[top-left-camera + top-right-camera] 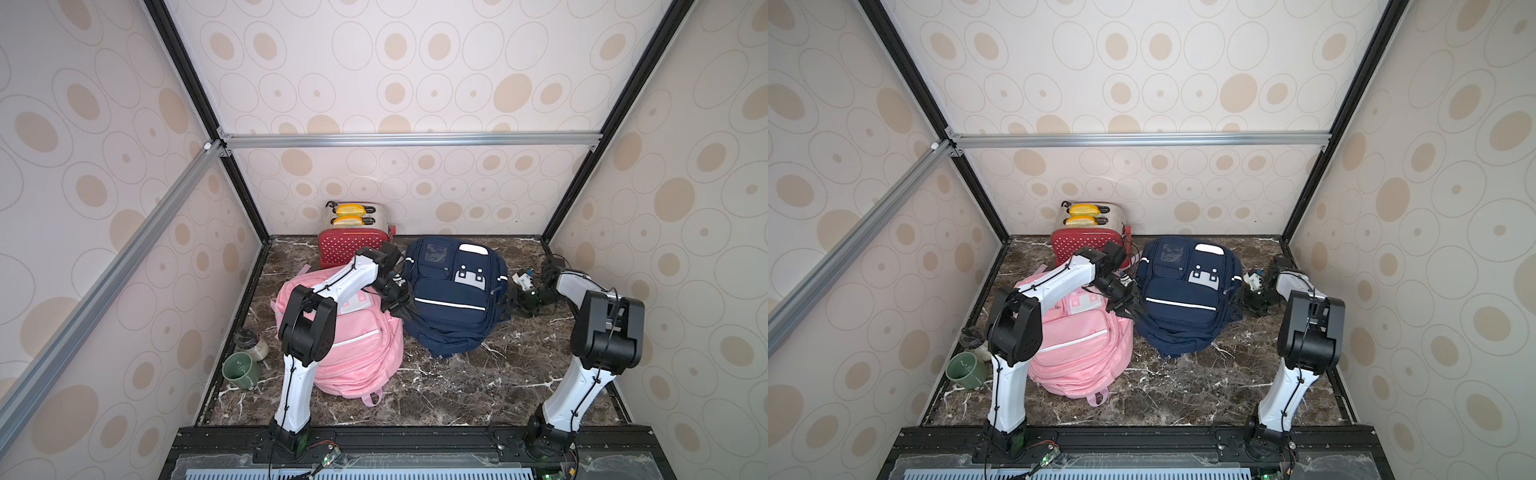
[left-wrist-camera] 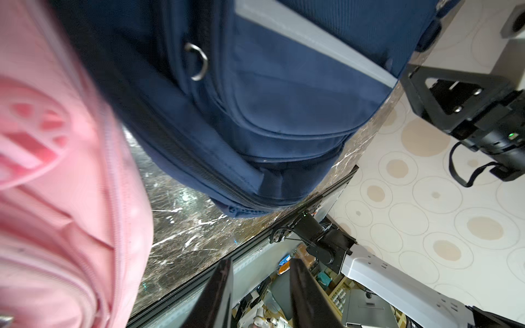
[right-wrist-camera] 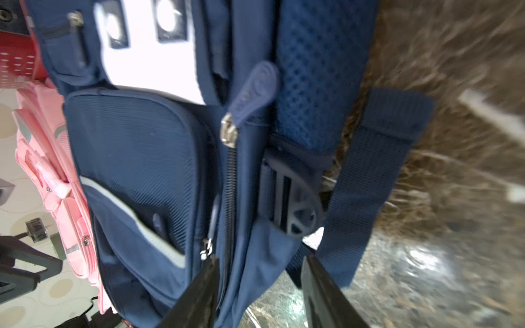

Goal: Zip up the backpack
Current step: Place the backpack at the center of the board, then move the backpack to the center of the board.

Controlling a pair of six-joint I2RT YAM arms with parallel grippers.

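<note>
Two grippers are flanking the navy backpack — jaws apart on both.
It is lying on the marble table beside a pink backpack; the left gripper is holding nothing, the right gripper is straddling side fabric near the zipper slider.

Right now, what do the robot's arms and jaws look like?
The left arm and right arm match: white link shells, bulky black joint housings, black bases, thin black cables tied along the white links. Their jaws are plain black, flat and tapering.
</note>
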